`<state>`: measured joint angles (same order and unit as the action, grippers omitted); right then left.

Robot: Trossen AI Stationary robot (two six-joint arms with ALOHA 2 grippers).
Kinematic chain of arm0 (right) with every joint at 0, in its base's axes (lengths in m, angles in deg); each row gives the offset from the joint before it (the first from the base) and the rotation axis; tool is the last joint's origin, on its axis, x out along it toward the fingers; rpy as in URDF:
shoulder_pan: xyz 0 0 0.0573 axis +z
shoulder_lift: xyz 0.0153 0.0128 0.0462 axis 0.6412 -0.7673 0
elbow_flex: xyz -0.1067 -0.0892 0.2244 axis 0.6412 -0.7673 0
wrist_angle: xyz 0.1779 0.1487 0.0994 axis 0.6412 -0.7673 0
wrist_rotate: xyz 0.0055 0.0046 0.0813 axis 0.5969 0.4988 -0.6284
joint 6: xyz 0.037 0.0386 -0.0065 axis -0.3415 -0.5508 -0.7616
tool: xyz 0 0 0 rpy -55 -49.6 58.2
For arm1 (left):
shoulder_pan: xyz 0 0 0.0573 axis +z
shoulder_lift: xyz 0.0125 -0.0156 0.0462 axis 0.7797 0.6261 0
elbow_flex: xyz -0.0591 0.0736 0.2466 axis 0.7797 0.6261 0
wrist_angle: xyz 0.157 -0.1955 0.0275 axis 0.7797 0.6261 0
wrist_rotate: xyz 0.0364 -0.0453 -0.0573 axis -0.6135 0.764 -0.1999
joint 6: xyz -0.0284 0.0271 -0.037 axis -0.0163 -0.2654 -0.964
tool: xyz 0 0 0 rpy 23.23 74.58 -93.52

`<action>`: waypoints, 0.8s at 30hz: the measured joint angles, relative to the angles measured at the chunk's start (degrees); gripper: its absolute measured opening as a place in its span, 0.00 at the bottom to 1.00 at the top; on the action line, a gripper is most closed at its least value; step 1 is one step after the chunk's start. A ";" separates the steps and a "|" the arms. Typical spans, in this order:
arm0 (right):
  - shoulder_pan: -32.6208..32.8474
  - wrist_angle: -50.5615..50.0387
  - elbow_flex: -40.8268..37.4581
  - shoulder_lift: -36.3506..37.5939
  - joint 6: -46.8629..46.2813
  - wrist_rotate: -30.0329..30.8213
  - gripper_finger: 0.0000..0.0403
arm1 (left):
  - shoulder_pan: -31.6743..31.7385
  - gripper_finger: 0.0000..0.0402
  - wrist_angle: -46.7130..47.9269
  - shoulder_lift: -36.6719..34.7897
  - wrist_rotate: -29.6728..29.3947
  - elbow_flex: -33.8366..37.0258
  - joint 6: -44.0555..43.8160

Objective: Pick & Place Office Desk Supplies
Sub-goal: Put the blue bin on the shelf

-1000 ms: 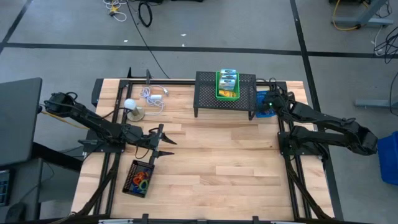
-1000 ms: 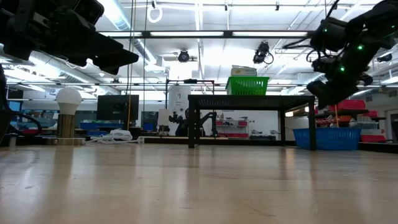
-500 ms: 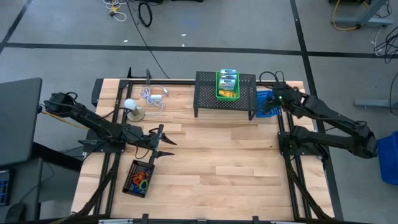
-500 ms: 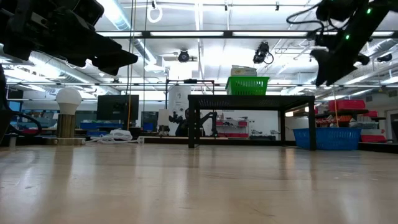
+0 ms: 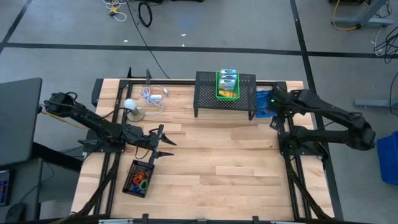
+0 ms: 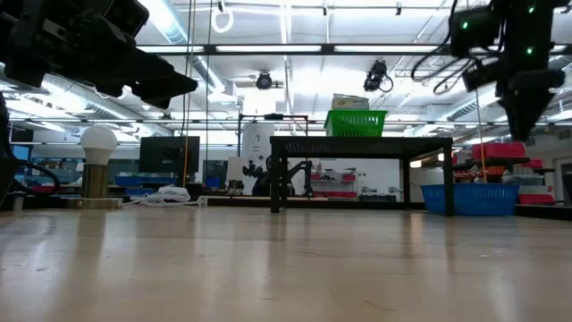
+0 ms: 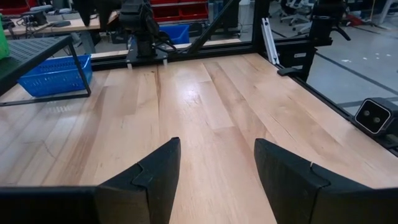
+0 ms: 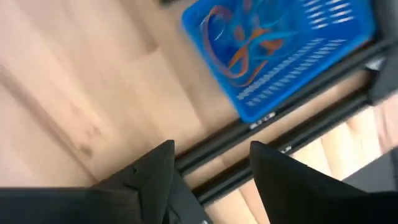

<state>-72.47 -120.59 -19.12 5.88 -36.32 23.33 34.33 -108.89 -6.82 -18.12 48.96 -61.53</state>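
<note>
Loops [image 5: 140,180] in orange, blue and green are seen gathered in a black basket [image 5: 129,184] at the lower left of the high view, near the bench's [image 5: 211,162] front edge. Just above it in that frame, the left gripper [image 5: 163,145] is held over bare wood with its fingers [image 7: 149,180] spread and nothing between them. At upper centre, light blue and white boxes [image 5: 227,84] are stacked in a green bin [image 5: 218,85] on a black mesh stand [image 5: 207,93]. To the right of the stand, the right gripper [image 5: 273,111] is poised beside a blue basket [image 8: 323,53] holding orange loops [image 8: 249,43]; its fingers [image 8: 155,177] are parted and empty.
</note>
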 joint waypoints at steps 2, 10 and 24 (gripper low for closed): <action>0.01 0.38 -1.80 -1.98 3.64 -0.20 0.52 | 0.00 0.53 0.02 0.01 -0.01 0.00 -0.15; 0.01 9.74 -5.66 -5.97 13.66 -1.68 0.42 | 0.00 0.53 0.06 0.01 -0.02 0.00 -0.15; -1.90 18.40 -5.80 -7.17 22.40 -3.07 0.42 | 0.00 0.53 0.19 0.00 -0.02 0.00 -0.14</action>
<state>-74.37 -102.18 -24.92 -1.29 -13.92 20.25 34.33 -108.70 -6.82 -18.14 48.96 -61.67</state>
